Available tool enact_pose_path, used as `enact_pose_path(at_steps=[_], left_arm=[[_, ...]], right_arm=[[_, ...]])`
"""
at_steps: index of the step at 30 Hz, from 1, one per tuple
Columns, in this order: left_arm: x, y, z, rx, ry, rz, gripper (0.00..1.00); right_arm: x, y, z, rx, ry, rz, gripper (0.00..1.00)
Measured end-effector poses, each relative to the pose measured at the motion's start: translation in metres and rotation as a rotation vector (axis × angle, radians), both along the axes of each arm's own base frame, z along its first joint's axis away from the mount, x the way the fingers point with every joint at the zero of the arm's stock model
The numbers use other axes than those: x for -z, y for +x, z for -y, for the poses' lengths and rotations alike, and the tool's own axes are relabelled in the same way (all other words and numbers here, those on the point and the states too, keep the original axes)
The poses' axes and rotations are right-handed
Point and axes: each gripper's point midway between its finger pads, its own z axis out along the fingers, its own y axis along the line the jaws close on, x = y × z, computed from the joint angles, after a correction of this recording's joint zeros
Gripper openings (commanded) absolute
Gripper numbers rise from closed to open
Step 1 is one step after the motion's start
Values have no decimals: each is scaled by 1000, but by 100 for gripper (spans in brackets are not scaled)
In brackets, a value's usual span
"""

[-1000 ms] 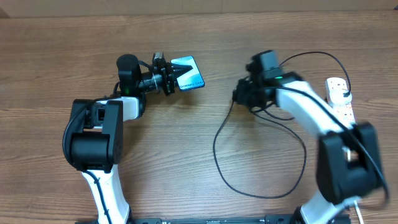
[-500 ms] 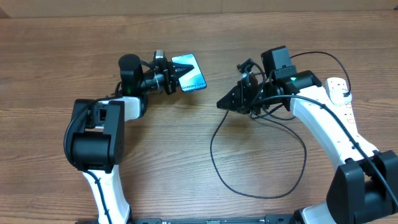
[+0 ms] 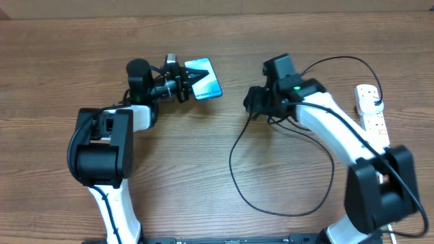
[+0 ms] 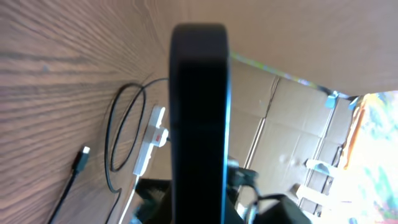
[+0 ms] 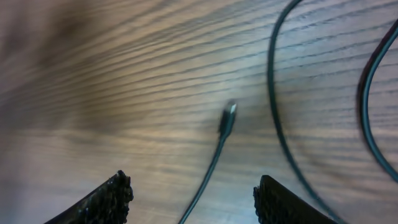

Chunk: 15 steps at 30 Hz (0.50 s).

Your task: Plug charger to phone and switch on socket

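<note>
Phone held, cable end loose.
My left claw clamps the phone near the table's far edge. My right claw gapes wide above the charger connector.

Brown wood-grain worktop, spread flat beneath the right pincer, grain in long dark streaks, blurred towards the near side. Same worktop under the left pincer and out to every side of it. Beyond the left pincer, past the worktop's far edge, plain tan cardboard boxes, seams and flaps showing. Right of those, a bright washed-out patch, unreadable.
</note>
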Motion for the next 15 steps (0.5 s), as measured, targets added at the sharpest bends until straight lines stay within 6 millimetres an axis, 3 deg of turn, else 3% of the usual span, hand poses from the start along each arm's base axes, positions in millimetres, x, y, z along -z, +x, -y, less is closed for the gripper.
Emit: enact_pose_path(at_steps=[7, 15], left_arm=[[-5, 11, -38, -59, -4, 30, 4], [-11, 11, -40, -41, -9, 46, 4]], right_arm=[[34, 20, 6, 60, -48, 12, 55], [64, 26, 8, 93, -104, 0, 49]])
